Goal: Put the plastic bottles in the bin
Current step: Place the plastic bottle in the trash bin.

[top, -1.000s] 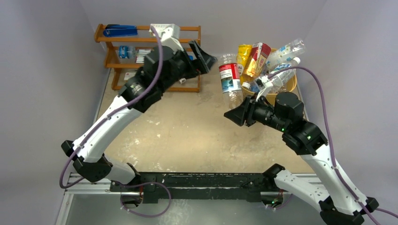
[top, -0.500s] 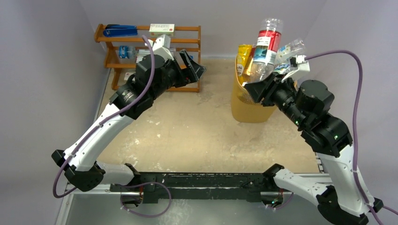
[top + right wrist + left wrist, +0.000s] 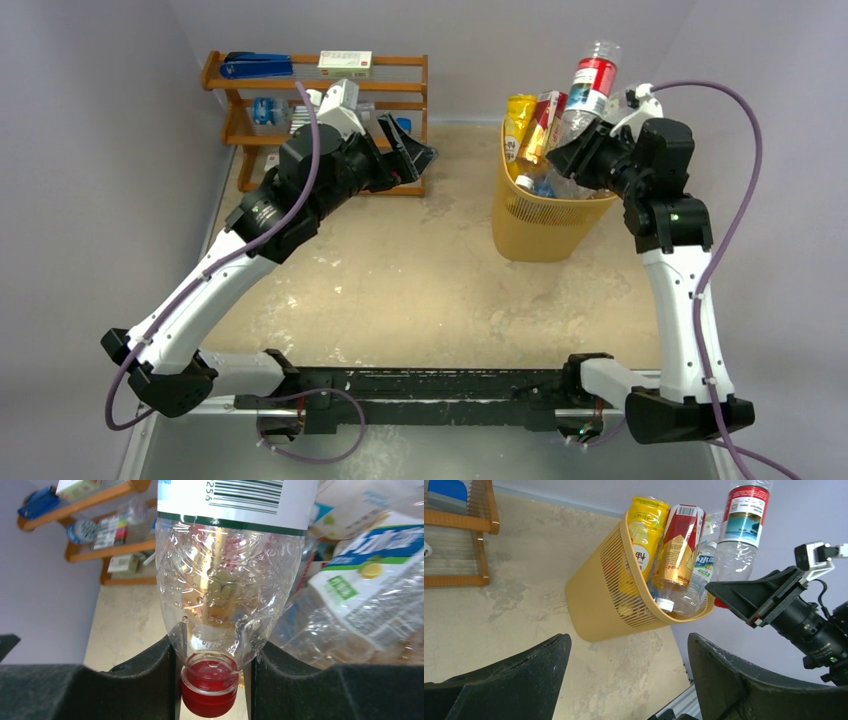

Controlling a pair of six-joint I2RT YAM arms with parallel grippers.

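Observation:
The yellow-orange bin (image 3: 545, 215) stands at the back right, full of several plastic bottles (image 3: 532, 125). My right gripper (image 3: 575, 160) is shut on the neck of a clear bottle with a red label (image 3: 588, 82) and holds it cap-down above the bin's rim. In the right wrist view the bottle (image 3: 227, 585) and its red cap (image 3: 209, 687) sit between my fingers (image 3: 145, 680). In the left wrist view the bin (image 3: 609, 595), a yellow bottle (image 3: 644, 535) and the held bottle (image 3: 744, 525) show. My left gripper (image 3: 415, 150) is open and empty near the shelf.
A brown wooden shelf rack (image 3: 240, 95) with a blue stapler (image 3: 255, 65) and small boxes stands at the back left. Grey walls close in the back and both sides. The beige table top (image 3: 400, 280) lies between the arms.
My right gripper has kept hold of the red-labelled bottle, swung it right and now holds it over the bin's rim. My left arm has drawn back slightly.

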